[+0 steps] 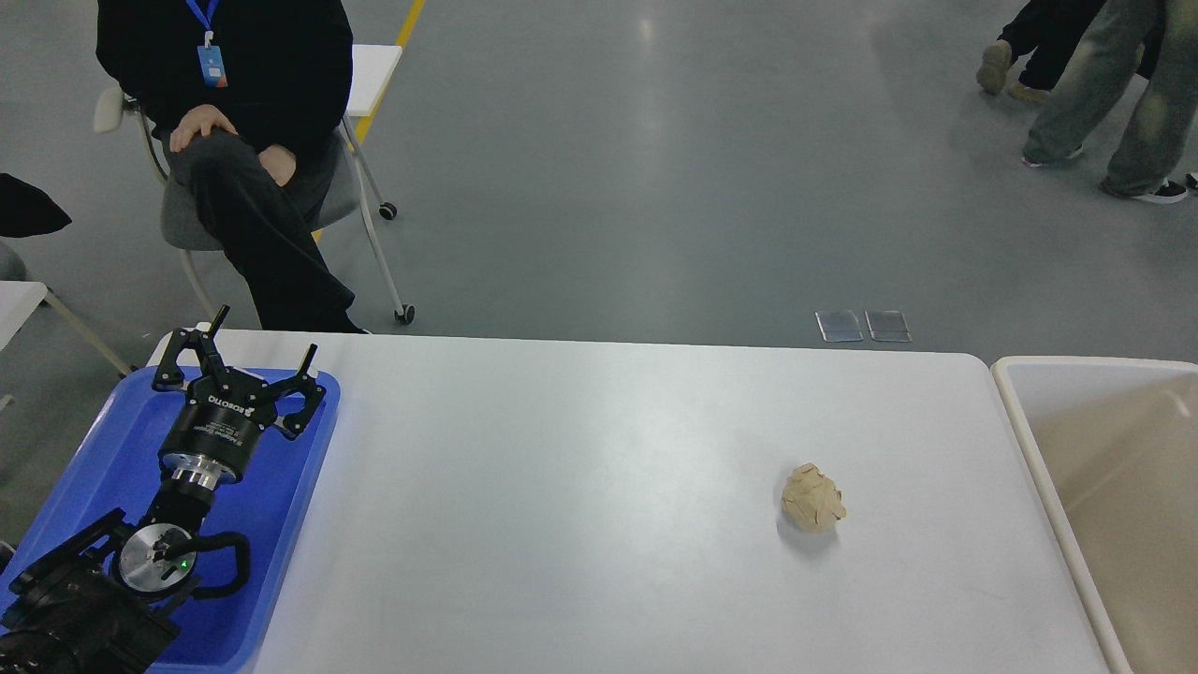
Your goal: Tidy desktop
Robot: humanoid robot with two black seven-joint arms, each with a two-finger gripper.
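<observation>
The white desktop (580,468) fills the lower half of the head view. A crumpled beige paper ball (812,499) lies on it toward the right. My left gripper (264,339) is open and empty, held over the far end of the blue tray (281,487) at the desktop's left edge, far from the ball. My right arm and gripper are out of view.
A white-rimmed beige bin (1020,412) stands against the desktop's right edge; its visible inside shows bare. A seated person (234,140) is on a wheeled chair beyond the far left corner. Other people (1086,84) are at the far right.
</observation>
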